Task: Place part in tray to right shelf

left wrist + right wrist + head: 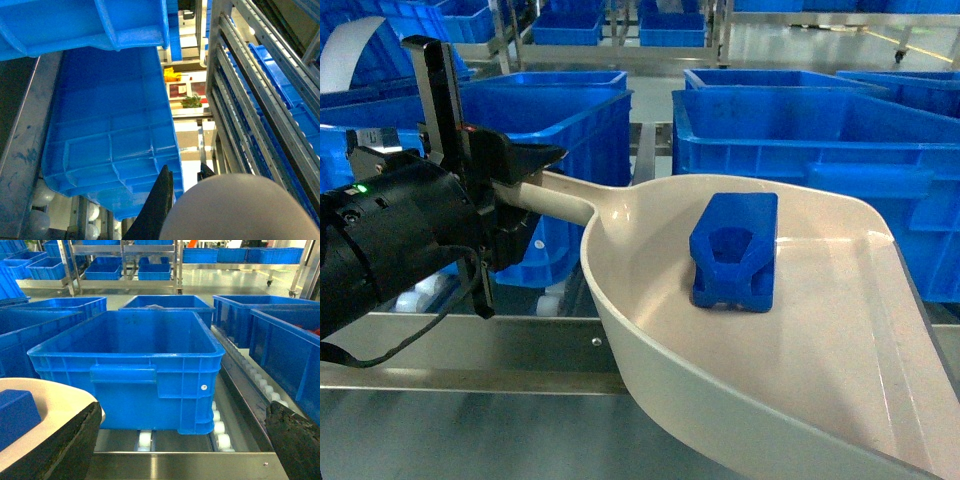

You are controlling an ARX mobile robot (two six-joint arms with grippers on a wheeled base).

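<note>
The part [735, 250] lies in the tray [800, 330], toward its back wall, recessed face turned toward you. The tray is held out over the shelf's front rail [460, 350], its open lip pointing right. Your left gripper [510, 185] is clamped on the tray's handle [555, 200]. Your right gripper [182, 437] is spread wide and grasps nothing; its dark fingers [60, 450] frame a crate [135, 365] that sits on the white rollers [144, 440]. The tray edge with the part shows just beside its left finger. More crates stand behind.
</note>
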